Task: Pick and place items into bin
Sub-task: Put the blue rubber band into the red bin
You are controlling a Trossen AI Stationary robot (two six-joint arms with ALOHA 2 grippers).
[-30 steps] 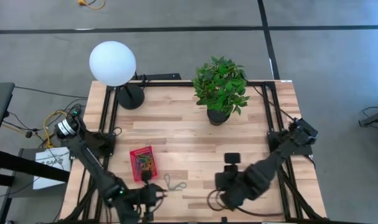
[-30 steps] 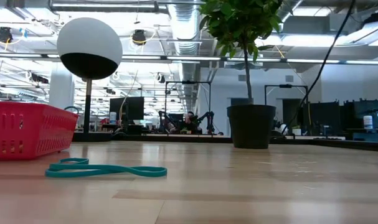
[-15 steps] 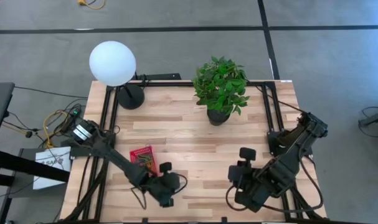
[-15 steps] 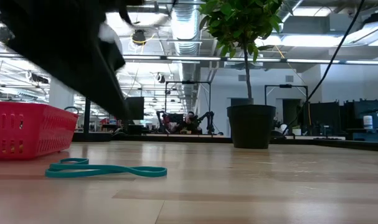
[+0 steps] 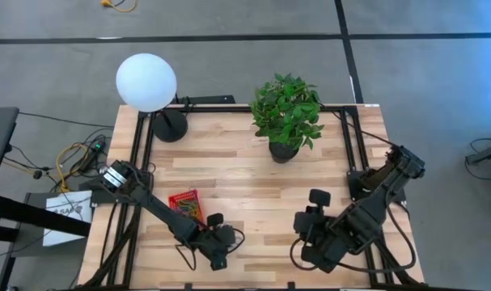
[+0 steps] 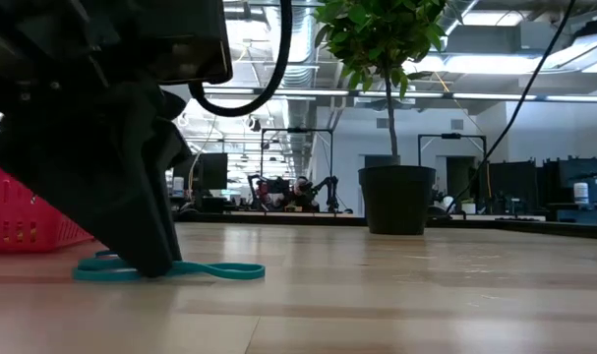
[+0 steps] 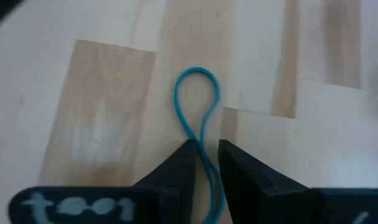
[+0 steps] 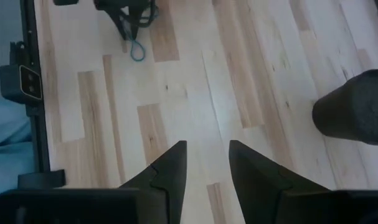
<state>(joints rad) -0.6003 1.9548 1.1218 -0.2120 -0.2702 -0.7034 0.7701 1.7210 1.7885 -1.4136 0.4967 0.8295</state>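
Left wrist view: left gripper straddles the teal loop, fingers parted; clench squarely on both strands before lifting toward the red bin

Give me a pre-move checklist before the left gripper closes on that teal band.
1. Left gripper down at the table, over the teal band: ok.
2. Band's strands run between the two fingers: ok, as the left wrist view shows.
3. Fingers apart enough to take the band: ok, a narrow gap shows.
4. Red bin close by for the drop: ok, just beside the left arm.
5. Right gripper out of the way: ok, open above bare table, well away.
6. Fingertips touching the wood: cannot tell.
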